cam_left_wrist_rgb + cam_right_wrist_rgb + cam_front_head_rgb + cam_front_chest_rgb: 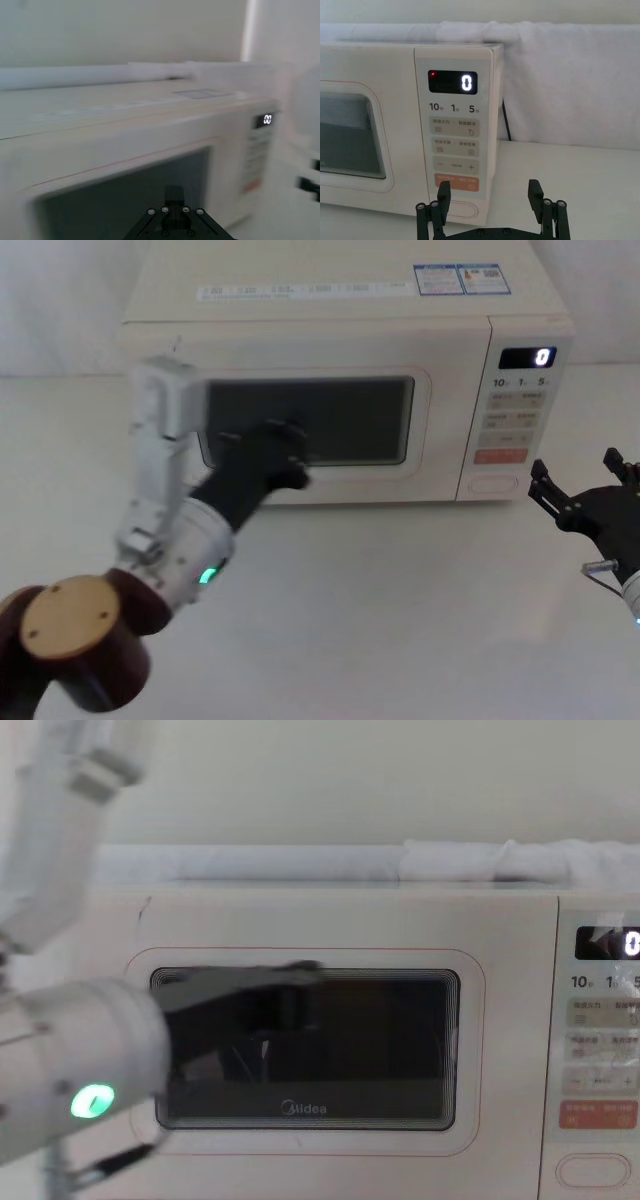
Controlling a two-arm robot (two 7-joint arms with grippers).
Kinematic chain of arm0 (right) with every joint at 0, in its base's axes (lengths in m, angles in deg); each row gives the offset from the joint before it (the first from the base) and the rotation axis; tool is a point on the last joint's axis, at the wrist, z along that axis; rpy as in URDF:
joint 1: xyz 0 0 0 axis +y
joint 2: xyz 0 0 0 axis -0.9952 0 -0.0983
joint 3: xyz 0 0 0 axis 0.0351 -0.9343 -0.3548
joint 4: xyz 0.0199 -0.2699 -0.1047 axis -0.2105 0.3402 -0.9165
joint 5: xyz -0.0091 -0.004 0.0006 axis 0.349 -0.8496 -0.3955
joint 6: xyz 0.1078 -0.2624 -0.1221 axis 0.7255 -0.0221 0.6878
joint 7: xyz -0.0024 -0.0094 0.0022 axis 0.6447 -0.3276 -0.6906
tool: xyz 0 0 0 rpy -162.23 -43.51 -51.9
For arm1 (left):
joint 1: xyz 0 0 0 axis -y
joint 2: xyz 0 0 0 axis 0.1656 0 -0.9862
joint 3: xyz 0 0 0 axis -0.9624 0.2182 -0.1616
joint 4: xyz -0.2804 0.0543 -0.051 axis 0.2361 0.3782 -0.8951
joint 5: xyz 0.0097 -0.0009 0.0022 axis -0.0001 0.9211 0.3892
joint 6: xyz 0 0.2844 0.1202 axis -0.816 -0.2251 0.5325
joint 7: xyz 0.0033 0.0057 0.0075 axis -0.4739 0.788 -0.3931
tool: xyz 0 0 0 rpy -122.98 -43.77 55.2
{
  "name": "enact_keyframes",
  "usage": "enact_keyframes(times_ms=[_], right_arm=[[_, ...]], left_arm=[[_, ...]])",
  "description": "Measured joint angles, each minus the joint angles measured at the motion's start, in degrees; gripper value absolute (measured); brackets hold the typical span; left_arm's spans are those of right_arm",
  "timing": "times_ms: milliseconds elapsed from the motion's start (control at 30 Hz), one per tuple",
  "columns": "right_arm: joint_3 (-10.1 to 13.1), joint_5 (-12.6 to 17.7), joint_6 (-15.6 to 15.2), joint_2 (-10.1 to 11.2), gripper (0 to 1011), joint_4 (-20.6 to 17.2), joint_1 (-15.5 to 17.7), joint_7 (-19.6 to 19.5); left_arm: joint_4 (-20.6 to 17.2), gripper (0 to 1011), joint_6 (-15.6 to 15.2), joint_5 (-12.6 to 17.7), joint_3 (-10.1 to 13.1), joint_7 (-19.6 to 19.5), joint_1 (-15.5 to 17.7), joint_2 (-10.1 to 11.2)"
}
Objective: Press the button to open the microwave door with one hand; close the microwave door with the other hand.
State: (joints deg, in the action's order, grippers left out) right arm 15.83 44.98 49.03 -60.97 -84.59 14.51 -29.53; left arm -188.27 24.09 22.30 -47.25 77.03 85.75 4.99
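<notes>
The microwave (pixel 340 390) fills the upper middle of the head view, standing on a white table (pixel 380 620). Its microwave door (pixel 310 425) lies flush with the front, closed, with the dark window at frame centre. The left gripper (pixel 285 455) reaches in from the lower left of the frame on a silver wrist with a green light, and its black tip is at the left part of the window; whether its fingers are parted cannot be told, and it holds nothing visible. The right gripper (pixel 580 490) hovers at the right edge, fingers spread apart and empty, just beside the control panel. The button (pixel 487 482) sits at the panel's bottom, under the orange key (pixel 499 456), apart from the fingertips.
</notes>
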Motion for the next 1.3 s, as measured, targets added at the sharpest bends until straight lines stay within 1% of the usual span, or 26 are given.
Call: enact_keyframes(times_ms=[67, 100, 233, 267, 333, 367, 467, 500, 567, 667, 733, 767, 867, 900, 1033, 1167, 1300], right_arm=[[0.0, 0.0, 0.0, 0.0, 1000, 0.0, 0.0, 0.0], [0.0, 0.0, 0.0, 0.0, 1000, 0.0, 0.0, 0.0], [0.0, 0.0, 0.0, 0.0, 1000, 0.0, 0.0, 0.0], [0.0, 0.0, 0.0, 0.0, 1000, 0.0, 0.0, 0.0], [0.0, 0.0, 0.0, 0.0, 1000, 0.0, 0.0, 0.0], [0.0, 0.0, 0.0, 0.0, 1000, 0.0, 0.0, 0.0], [0.0, 0.0, 0.0, 0.0, 1000, 0.0, 0.0, 0.0], [0.0, 0.0, 0.0, 0.0, 1000, 0.0, 0.0, 0.0], [0.0, 0.0, 0.0, 0.0, 1000, 0.0, 0.0, 0.0], [0.0, 0.0, 0.0, 0.0, 1000, 0.0, 0.0, 0.0], [0.0, 0.0, 0.0, 0.0, 1000, 0.0, 0.0, 0.0], [0.0, 0.0, 0.0, 0.0, 1000, 0.0, 0.0, 0.0], [0.0, 0.0, 0.0, 0.0, 1000, 0.0, 0.0, 0.0], [0.0, 0.0, 0.0, 0.0, 1000, 0.0, 0.0, 0.0], [0.0, 0.0, 0.0, 0.0, 1000, 0.0, 0.0, 0.0], [0.0, 0.0, 0.0, 0.0, 1000, 0.0, 0.0, 0.0], [0.0, 0.0, 0.0, 0.0, 1000, 0.0, 0.0, 0.0]], left_arm=[[-0.7, 0, 0.2, 0.5, -1.3, 1.4, -1.1, 0.0], [-1.4, 0, 0.4, 0.9, -2.6, 2.5, -2.1, 0.0], [-2.7, 0, 1.3, 1.9, -5.4, 5.0, -4.5, 0.0], [-3.3, 0, 1.9, 2.5, -6.8, 6.1, -5.7, 0.0], [-3.8, 0, 2.6, 3.1, -8.1, 7.2, -6.8, 0.0], [-4.1, 0, 3.1, 3.7, -9.3, 8.1, -8.0, 0.1], [-4.6, 0, 3.6, 4.7, -11.0, 9.6, -9.9, 0.0], [-4.8, 0, 4.1, 5.5, -12.3, 10.8, -11.5, -0.1], [-4.8, 0, 4.2, 5.8, -12.7, 11.1, -12.1, -0.2], [-4.6, 0, 5.2, 6.7, -14.9, 13.1, -14.7, -1.2], [-4.4, 0, 5.6, 6.8, -15.6, 13.7, -15.5, -1.8], [-4.0, 0, 6.1, 6.8, -16.4, 14.2, -16.2, -2.3], [-3.2, 0, 7.0, 6.6, -17.8, 14.4, -17.0, -3.2], [-3.2, 0, 7.0, 6.6, -17.8, 14.4, -17.0, -3.2], [-1.6, 0, 7.2, 5.1, -19.8, 13.4, -16.9, -4.1], [-0.1, 0, 6.8, 4.2, -20.6, 12.0, -16.0, -4.5], [1.2, 0, 6.4, 3.5, -20.9, 10.6, -15.3, -5.0]])
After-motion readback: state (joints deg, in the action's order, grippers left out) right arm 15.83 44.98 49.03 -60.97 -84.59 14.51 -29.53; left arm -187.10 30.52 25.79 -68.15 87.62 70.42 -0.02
